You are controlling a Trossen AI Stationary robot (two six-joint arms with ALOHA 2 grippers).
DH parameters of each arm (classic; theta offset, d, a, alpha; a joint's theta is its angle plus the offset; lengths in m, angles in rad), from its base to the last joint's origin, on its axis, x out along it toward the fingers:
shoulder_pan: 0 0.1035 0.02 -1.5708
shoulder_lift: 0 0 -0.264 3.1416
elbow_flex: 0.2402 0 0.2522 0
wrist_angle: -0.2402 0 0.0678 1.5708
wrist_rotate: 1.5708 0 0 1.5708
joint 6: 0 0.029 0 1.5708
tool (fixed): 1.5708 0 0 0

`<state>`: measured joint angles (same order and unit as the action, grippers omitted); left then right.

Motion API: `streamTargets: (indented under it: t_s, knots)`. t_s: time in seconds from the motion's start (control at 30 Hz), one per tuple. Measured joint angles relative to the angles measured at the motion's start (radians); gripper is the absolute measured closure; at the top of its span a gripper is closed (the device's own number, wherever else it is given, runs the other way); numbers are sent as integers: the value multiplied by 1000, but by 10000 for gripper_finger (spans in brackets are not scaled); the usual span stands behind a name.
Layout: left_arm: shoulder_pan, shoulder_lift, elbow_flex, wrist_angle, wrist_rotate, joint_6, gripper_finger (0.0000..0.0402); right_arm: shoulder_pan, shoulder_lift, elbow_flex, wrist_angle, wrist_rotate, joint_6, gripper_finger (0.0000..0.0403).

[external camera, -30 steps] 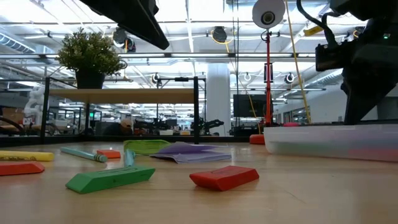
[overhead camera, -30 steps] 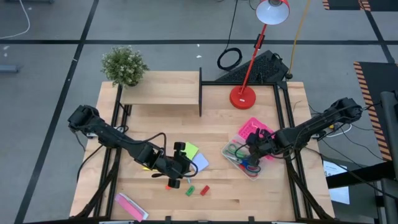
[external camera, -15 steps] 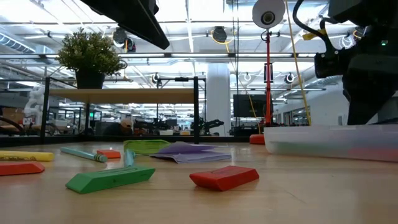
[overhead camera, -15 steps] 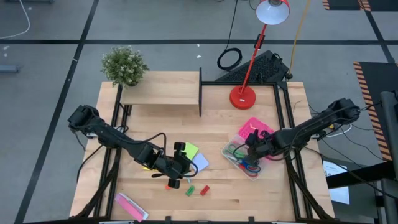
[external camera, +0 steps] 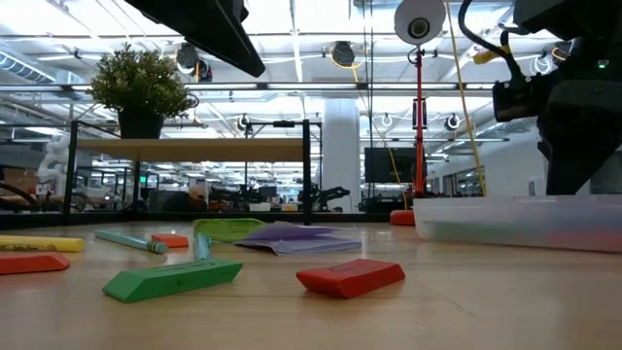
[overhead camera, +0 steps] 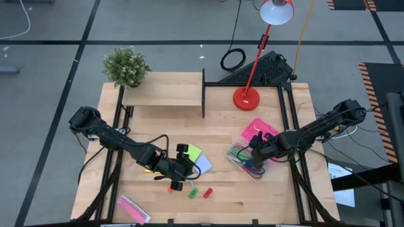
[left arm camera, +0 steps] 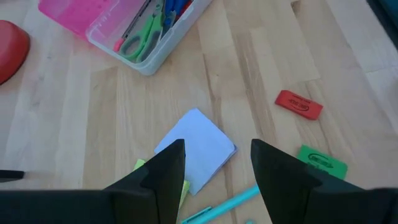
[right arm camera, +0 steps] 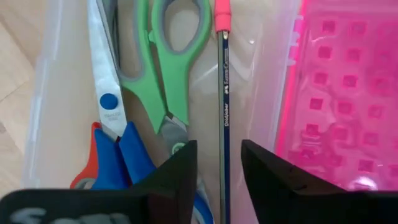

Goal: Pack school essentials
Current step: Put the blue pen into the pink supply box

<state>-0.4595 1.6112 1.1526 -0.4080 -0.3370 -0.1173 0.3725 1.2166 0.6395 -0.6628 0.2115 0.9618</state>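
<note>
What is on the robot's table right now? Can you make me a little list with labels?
box: clear box on the table's right side, pink lid beside it
in the box: green scissors, blue scissors, pencil
still out: blue pad, red block, green block, teal pen
left gripper: open, above the blue pad
right gripper: open, over the box

Bright even overhead light, soft faint shadows, low view foreground blurred
</note>
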Motion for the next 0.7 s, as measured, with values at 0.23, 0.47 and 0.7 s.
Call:
streamTargets:
  t_s: [0.23,0.47,0.7]
  knots:
    - [0,0,0,-59,-5,-16,215,0,-105,0,-1,23,-31,275]
    - [8,0,-29,-97,41,-27,215,0,-221,0,23,24,-89,275]
    - [13,38,-110,-68,187,128,215,0,-294,0,168,27,-262,275]
